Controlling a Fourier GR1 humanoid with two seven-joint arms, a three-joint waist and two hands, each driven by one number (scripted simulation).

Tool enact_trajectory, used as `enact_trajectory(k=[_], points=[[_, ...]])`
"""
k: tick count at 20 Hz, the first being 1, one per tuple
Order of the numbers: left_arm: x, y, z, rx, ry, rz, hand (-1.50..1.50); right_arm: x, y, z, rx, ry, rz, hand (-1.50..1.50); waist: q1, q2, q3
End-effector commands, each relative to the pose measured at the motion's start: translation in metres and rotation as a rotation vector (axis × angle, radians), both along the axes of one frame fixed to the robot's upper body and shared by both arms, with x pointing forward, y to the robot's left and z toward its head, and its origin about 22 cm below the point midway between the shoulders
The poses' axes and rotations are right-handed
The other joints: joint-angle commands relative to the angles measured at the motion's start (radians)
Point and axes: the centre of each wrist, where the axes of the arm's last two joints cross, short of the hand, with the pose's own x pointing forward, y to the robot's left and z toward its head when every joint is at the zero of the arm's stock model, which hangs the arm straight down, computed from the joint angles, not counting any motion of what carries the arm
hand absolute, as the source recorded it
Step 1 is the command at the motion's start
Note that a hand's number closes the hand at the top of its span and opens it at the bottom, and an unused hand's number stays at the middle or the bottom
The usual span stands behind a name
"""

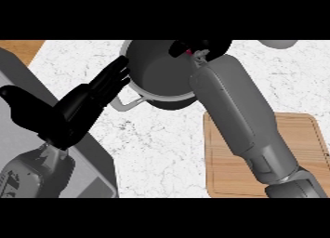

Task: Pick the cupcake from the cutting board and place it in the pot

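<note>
The dark grey pot (154,69) stands at the top centre of the marble counter. My right forearm reaches across it from the lower right, and my right hand (200,46) hangs over the pot's far right rim with its fingers curled. Between those fingers a small red and pink bit of the cupcake (189,51) shows; the rest is hidden by the hand. The wooden cutting board (301,148) lies at the right, partly under my forearm, with nothing on its visible part. My left hand (85,104) stays open, fingers straight, just left of the pot.
The pot's pale handle (128,103) sticks out toward my left hand. A large grey slab (16,116) fills the left side. A white rounded object (280,43) peeks in at the top right. A wooden surface (16,50) shows at the top left.
</note>
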Motion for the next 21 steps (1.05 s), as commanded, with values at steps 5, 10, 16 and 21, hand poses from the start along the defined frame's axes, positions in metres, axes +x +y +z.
enact_trajectory(k=[5, 10, 16, 21], points=[[-0.008, -0.01, -0.049, -0.015, 0.191, 0.011, 0.0, 0.012, -0.014, -0.006, 0.357, -0.132, -0.093, -1.5, 0.04, 0.022, -0.025], [-0.006, -0.001, -0.056, -0.014, 0.201, 0.023, 0.0, 0.017, -0.019, -0.015, 0.419, -0.238, -0.083, -1.5, 0.042, 0.032, -0.026], [-0.01, 0.0, -0.06, -0.032, 0.211, 0.05, 0.0, 0.023, -0.021, -0.031, 0.391, -0.374, -0.129, -1.5, 0.019, 0.017, -0.029], [-0.011, 0.008, -0.062, -0.032, 0.215, 0.075, 0.0, 0.026, -0.026, -0.056, 0.38, -0.372, -0.195, -1.5, -0.016, 0.004, -0.028]])
